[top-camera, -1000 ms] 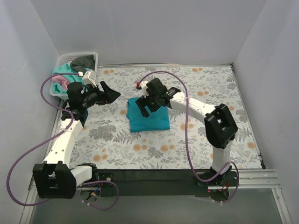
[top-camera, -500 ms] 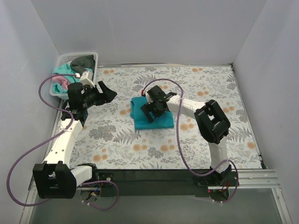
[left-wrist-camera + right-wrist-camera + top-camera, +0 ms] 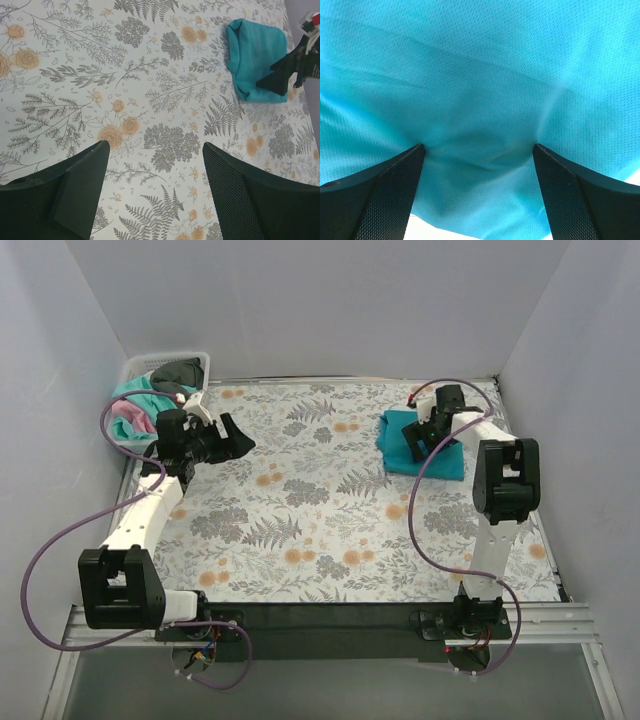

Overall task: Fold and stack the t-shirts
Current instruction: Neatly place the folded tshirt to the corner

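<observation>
From my end the teal shirt [image 3: 400, 452] is folded into a compact rectangle. It lies at the far right of the table cover [image 3: 330, 530], well apart from the basket [image 3: 196, 359] in the far-left corner. I read that spot as the stacking place: it's out of the middle, so the centre is free for spreading the next one.

The right gripper [image 3: 479, 150] is down on the shirt w/ its fingers spread wide, tips pressed into the cloth so a pucker sits between them (wrist cam shows mostly teal mesh, so it's on top, not at an edge). It isn't pinching anything; I'd say the tips are there to pin or slide the bundle rather than lift it.

The left gripper [image 3: 155, 146] hangs over bare cover on the left side, near the basket, jaws wide and empty, pointing across toward the teal bundle. Probably parked there bc the basket is its next stop: a mint-green shirt [image 3: 135, 392], a pink shirt [image 3: 124, 421] and a dark grey shirt [image 3: 180, 371] are heaped in it, unfolded.

So approx one of four done by my count. Next I'd raise the right arm straight up so the fold doesn't get dragged open, then send the left into the basket.
</observation>
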Action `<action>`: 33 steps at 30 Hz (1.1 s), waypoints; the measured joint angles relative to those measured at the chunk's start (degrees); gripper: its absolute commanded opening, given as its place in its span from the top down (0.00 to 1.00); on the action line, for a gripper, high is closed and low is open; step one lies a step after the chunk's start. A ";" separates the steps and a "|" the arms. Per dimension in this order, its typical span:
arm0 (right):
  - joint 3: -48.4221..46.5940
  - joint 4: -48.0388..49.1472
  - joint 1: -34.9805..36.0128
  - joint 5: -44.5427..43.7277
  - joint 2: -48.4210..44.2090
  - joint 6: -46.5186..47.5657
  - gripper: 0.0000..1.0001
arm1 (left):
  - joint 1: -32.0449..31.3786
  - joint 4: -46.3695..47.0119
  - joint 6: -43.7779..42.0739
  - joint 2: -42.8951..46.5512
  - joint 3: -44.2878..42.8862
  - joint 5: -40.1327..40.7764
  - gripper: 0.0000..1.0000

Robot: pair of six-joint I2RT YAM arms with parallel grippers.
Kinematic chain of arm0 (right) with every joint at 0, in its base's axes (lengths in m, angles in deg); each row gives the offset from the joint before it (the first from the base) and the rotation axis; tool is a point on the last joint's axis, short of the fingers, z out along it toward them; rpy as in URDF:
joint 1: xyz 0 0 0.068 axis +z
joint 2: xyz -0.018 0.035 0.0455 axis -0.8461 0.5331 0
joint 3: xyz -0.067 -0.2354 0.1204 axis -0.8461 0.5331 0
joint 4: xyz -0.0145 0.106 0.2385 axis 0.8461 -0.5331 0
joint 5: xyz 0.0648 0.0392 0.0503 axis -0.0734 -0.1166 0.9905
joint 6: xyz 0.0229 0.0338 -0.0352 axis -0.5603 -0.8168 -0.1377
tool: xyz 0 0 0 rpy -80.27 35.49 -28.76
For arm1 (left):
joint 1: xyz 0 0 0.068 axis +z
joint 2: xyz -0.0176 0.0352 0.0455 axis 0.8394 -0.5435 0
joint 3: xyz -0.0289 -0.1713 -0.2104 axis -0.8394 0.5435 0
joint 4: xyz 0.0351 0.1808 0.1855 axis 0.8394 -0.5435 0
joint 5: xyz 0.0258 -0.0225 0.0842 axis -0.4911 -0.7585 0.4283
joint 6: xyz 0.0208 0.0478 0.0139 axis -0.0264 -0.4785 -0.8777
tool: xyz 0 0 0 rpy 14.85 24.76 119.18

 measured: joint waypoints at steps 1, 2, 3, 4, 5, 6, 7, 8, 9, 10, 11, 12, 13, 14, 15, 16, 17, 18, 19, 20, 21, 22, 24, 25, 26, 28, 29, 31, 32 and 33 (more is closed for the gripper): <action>-1.84 -0.70 -2.25 0.94 1.22 2.43 0.21 | 0.00 -0.20 -0.33 -0.72 -0.55 -0.22 0.30; -3.89 -0.96 -3.89 2.10 2.62 4.61 0.21 | 0.00 -0.24 -0.61 -1.31 -1.09 -0.35 0.30; -5.90 -1.29 -5.42 2.99 4.11 6.64 0.21 | 0.00 -0.31 -0.85 -1.81 -1.55 -0.66 0.30; -8.46 -1.92 -7.08 4.07 5.70 8.85 0.20 | 0.00 -0.35 -1.01 -2.34 -1.95 -0.90 0.30; -11.54 -2.82 -8.39 4.83 7.72 10.91 0.21 | 0.00 -0.35 -1.09 -2.78 -2.19 -1.16 0.30; -14.62 -3.28 -9.55 5.44 9.70 12.63 0.21 | 0.00 -0.35 -1.16 -3.15 -2.32 -1.42 0.30; -17.64 -3.74 -10.54 6.08 11.52 14.08 0.21 | 0.00 -0.37 -1.27 -3.52 -2.36 -1.79 0.30; -20.76 -4.52 -11.26 6.10 13.40 15.54 0.21 | 0.00 -0.48 -1.31 -3.91 -2.38 -2.01 0.30; -23.45 -4.76 -11.80 6.19 15.08 16.70 0.21 | 0.00 -0.63 -1.33 -4.26 -2.45 -2.29 0.30; -25.51 -4.85 -12.37 6.38 16.37 17.88 0.21 | 0.00 -0.63 -1.44 -4.63 -2.47 -2.51 0.30; -26.88 -4.83 -12.79 6.43 17.22 19.04 0.21 | 0.00 -0.81 -1.51 -5.07 -2.58 -2.78 0.30; -27.80 -4.85 -13.09 6.43 17.84 20.02 0.21 | 0.00 -0.94 -1.57 -5.51 -2.78 -3.04 0.30; -28.41 -4.87 -13.29 6.45 18.23 20.96 0.21 | 0.00 -1.11 -1.64 -6.05 -3.06 -3.28 0.30; -29.16 -5.01 -13.42 6.43 18.67 21.97 0.21 | 0.00 -1.16 -1.73 -6.56 -3.37 -3.41 0.30; -29.66 -5.09 -13.46 6.32 18.91 22.47 0.21 | 0.00 -1.27 -1.75 -7.06 -3.65 -3.56 0.30; -30.10 -5.20 -13.51 6.19 19.17 22.93 0.21 | 0.00 -1.57 -1.86 -7.54 -4.09 -3.69 0.30; -30.36 -5.27 -13.49 6.10 19.28 23.32 0.19 | 0.00 -1.73 -1.95 -8.07 -4.57 -3.82 0.29; -30.47 -5.31 -13.44 6.01 19.32 23.43 0.16 | 0.00 -1.90 -1.97 -8.55 -5.09 -3.91 0.29; -30.62 -5.38 -13.44 5.95 19.32 23.41 0.14 | 0.00 -1.95 -1.99 -9.01 -5.66 -4.04 0.26; -30.82 -5.40 -13.49 5.84 19.32 23.23 0.13 | 0.00 -2.19 -2.01 -9.42 -6.36 -4.17 0.06; -30.91 -5.44 -13.49 5.81 19.32 23.04 0.09 | 0.00 -2.36 -2.47 -9.92 -7.13 -4.35 0.04; -31.19 -5.70 -13.49 5.75 19.32 22.47 0.06 | 0.00 -2.73 -2.27 -10.43 -8.07 -4.63 0.04; -31.67 -6.45 -13.51 5.73 19.08 21.00 0.02 | 0.00 -3.67 -2.60 -11.82 -10.75 -4.94 0.03; -31.89 -7.02 -13.49 5.90 18.82 20.17 0.02 | 0.00 -4.33 -2.86 -12.57 -12.24 -5.05 0.03; -32.11 -7.78 -13.44 6.21 18.32 19.08 0.02 | 0.00 -5.18 -3.30 -13.57 -14.23 -5.07 0.03; -32.24 -9.20 -13.38 6.91 16.50 16.87 0.02 | 0.00 -7.58 -4.39 -16.06 -19.23 -4.72 0.02; -32.24 -9.81 -13.31 7.39 14.91 15.65 0.02 | 0.00 -8.96 -5.09 -17.75 -22.14 -4.35 0.02; -32.22 -10.93 -13.05 8.37 10.78 13.22 0.02 | -0.02 -12.55 -6.49 -21.20 -28.30 -2.56 0.02; -32.09 -11.19 -12.83 8.96 8.13 12.11 0.02 | 0.00 -13.97 -7.17 -22.99 -31.04 -1.38 0.02; -31.71 -11.26 -12.52 9.44 5.14 11.04 0.02 | 0.00 -15.45 -7.96 -24.55 -33.44 -0.17 0.02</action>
